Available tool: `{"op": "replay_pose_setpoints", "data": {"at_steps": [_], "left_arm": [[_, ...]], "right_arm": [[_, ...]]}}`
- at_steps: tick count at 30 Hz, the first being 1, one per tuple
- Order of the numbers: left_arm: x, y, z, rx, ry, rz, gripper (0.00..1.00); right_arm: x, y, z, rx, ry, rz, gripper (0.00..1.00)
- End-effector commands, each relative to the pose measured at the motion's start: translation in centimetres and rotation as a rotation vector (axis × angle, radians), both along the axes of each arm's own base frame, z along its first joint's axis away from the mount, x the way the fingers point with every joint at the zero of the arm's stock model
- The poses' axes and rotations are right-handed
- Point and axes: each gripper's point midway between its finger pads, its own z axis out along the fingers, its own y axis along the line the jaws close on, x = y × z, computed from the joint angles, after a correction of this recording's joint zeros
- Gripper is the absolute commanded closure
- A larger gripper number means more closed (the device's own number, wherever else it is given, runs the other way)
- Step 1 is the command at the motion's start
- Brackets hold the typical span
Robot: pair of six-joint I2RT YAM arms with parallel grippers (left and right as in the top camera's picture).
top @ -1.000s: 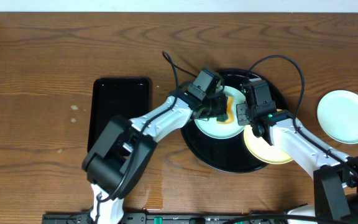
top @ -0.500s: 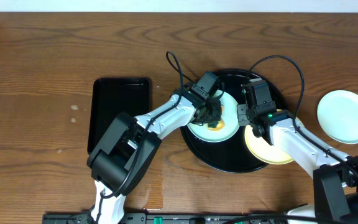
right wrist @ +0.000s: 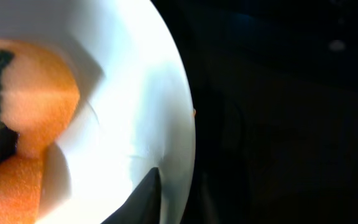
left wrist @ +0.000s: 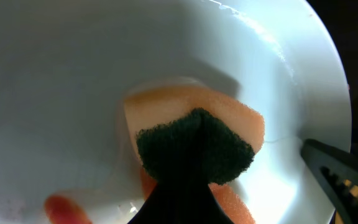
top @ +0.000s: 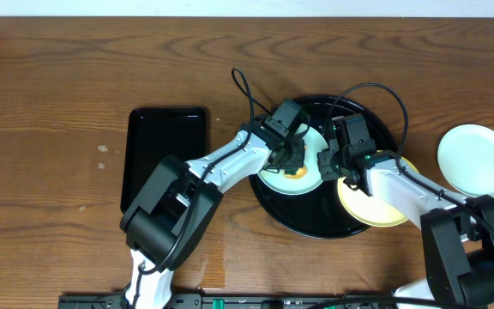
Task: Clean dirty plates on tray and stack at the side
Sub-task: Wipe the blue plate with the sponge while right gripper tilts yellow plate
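Left wrist view first, says the spotter: what has your left pincer (top: 293,163) got?

Me: It is closed on a sponge (left wrist: 197,146), orange foam with a dark green scouring face, pressed flat into the pale blue plate (left wrist: 73,68) directly under my fingertips. That plate sits in the round black tray (top: 309,225).

Spotter: And the other one?

Me: My right pincer (top: 326,162) is at the plate's rim, just across from the sponge. One finger (right wrist: 145,196) lies over the edge; the other is lost against the dark tray, so I cannot tell whether I am truly clamped.

Spotter: Where is the dirt?

Me: An orange smear (left wrist: 58,206) shows beside the sponge, uncovered. I think the wipe should sweep over it, pressing steadily but lightly so the plate does not skate towards the right pincer.

Spotter: Any risks?

Me: The pale yellow plate (top: 376,206) lies under my right arm, just behind that pincer, so I judge short strokes safest.
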Motion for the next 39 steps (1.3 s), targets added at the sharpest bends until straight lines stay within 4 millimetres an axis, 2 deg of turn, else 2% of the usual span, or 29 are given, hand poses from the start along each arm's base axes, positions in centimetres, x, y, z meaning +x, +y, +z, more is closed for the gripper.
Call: {"op": "replay_pose_setpoints", "data": {"at_steps": [1, 4, 10, 12, 16, 24, 33, 39], "left_arm": [[-0.1, 3.0, -2.7, 0.139, 0.004, 0.027, 0.92], [-0.1, 3.0, -2.7, 0.140, 0.004, 0.027, 0.92], [-0.2, 3.0, -2.7, 0.140, 0.010, 0.026, 0.92], [-0.2, 3.0, -2.7, 0.140, 0.010, 0.025, 0.92], [-0.3, 3.5, -2.8, 0.163, 0.007, 0.012, 0.92], [0.3, 5.2, -2.6, 0.269, -0.032, 0.011, 0.93], [1.0, 7.3, -2.2, 0.393, -0.077, 0.011, 0.93], [3.0, 8.1, 0.0, 0.511, -0.178, -0.021, 0.92]], "right_arm": [[0.7, -0.7, -0.1, 0.005, -0.003, -0.015, 0.89], [1.1, -1.4, -0.5, 0.004, -0.003, -0.039, 0.97], [0.9, -2.0, -2.6, -0.002, 0.046, -0.078, 0.99], [0.8, -2.9, -2.8, -0.036, 0.051, -0.127, 0.99], [1.0, -5.9, -2.3, -0.168, 0.015, -0.242, 0.99], [0.8, -8.1, -1.7, -0.284, -0.003, -0.294, 0.99], [0.6, -9.1, -1.5, -0.333, -0.007, -0.324, 0.99], [0.4, -9.9, -1.1, -0.375, -0.012, -0.339, 0.99]]}}
